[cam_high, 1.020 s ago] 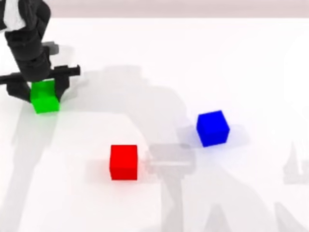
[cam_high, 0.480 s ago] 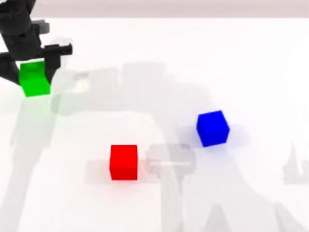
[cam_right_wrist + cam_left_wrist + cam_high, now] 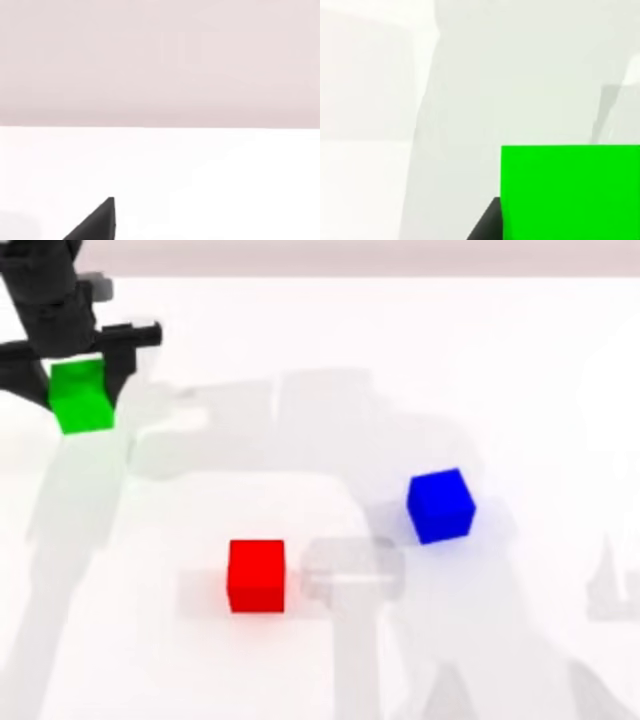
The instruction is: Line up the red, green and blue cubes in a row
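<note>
My left gripper (image 3: pixel 80 390) is shut on the green cube (image 3: pixel 82 398) at the table's far left and holds it above the surface. In the left wrist view the green cube (image 3: pixel 570 192) fills the frame's lower corner, with one dark finger (image 3: pixel 487 225) pressed against its side. Near the middle of the table sits the red cube (image 3: pixel 256 576). The blue cube (image 3: pixel 440 505) rests to its right and a little farther back, turned slightly. My right arm is outside the top view. Its wrist view shows a single dark fingertip (image 3: pixel 97 225) with nothing beside it.
The pale table (image 3: pixel 330 350) carries only the arms' grey shadows. Its far edge meets a pinkish wall (image 3: pixel 350 258) along the top view's upper border.
My left gripper has raised the green cube off the table. It carried the cube back and to the left, then a little to the right. The red and blue cubes have stayed put.
</note>
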Controlling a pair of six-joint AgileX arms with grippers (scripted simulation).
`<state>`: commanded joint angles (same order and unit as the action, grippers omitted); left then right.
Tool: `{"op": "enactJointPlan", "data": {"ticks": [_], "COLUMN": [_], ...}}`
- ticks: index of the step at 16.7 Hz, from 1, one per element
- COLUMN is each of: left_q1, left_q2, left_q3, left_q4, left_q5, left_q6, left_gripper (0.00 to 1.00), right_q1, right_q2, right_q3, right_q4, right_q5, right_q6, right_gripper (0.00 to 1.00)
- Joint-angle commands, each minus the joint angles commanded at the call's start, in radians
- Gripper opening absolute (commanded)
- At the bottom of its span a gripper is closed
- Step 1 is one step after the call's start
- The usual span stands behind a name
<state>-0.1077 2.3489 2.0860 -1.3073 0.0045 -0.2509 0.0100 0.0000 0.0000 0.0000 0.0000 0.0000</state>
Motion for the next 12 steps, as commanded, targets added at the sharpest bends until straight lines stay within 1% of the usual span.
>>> {"op": "enactJointPlan", "data": {"ticks": [1,3,9,10,12], "left_q1": [-0.033,-0.130,-0.535,-0.587,-0.658], "left_q2": [-0.007,-0.027,-0.116,-0.131,-0.155], "left_q3": [-0.009,-0.034,-0.142,-0.159,-0.186], "left_q4": [0.001,0.004,0.020,0.023,0.030], "left_q5": [0.000,0.000,0.000,0.000,0.000], "left_q6": [-0.028,-0.105,-0.396,-0.438,-0.502], "left_gripper": [0.00,0.00,0.00,0.00,0.00], "right_q1": [0.000,0.000,0.000,0.000,0.000], "right_q2": [0.000,0.000,0.000,0.000,0.000], "right_q3": [0.000,0.000,0.000,0.000,0.000], "right_q4": [0.000,0.000,0.000,0.000,0.000], "right_q5": [0.000,0.000,0.000,0.000,0.000], "right_q6": [0.000,0.000,0.000,0.000,0.000], "right_gripper": [1.00,1.00,1.00,1.00,1.00]}}
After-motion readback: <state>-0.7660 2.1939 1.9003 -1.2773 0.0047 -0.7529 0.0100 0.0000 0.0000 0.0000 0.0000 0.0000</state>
